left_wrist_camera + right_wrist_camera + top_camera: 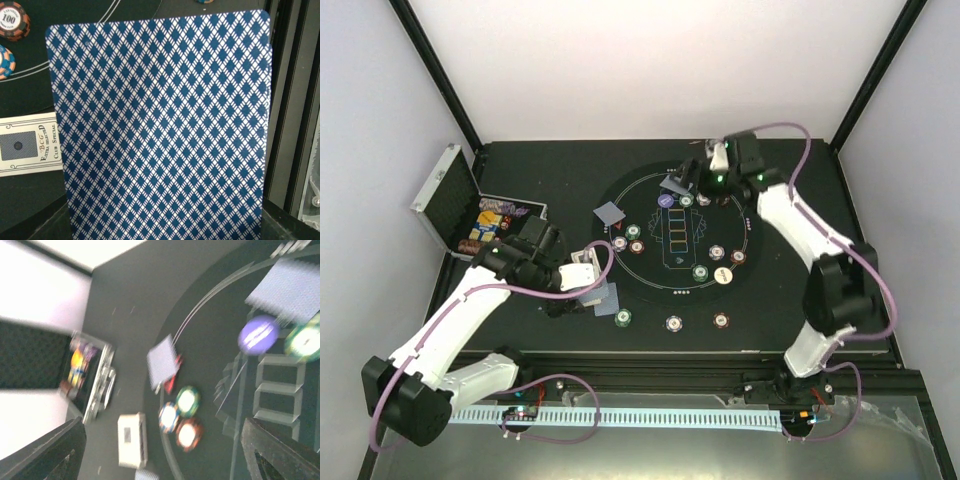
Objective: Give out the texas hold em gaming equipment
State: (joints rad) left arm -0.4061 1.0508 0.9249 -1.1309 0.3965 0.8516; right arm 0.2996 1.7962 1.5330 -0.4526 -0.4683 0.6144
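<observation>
Black tabletop (570, 170), white booth walls. At right gripper (695, 178): spread wide, nothing between, hanging over far rim of round mat (650, 275). Just ahead of it in wrist view: face-down cards (295, 290), then purple button (258, 335) and green chip (306, 340) just beside them. Too blurred to tell whether they touch.

At left gripper (588, 292): clamped on card stack (160, 130), just off mat's near-left edge, beside white card box (30, 142). Back pattern facing wrist camera, long axis up-down in that view, so probably in line with fingers. Second card edge peeking out on right side of stack.

Key relation: stack sits toward near-left from right gripper, whole mat between, well apart. Loose card (608, 213) at mat's left rim, nearer left arm.

Judgement: next card must come off that stack. Right arm better placed for far seats, left arm for near ones. Expect right to cross mat toward stack's free upper edge.
</observation>
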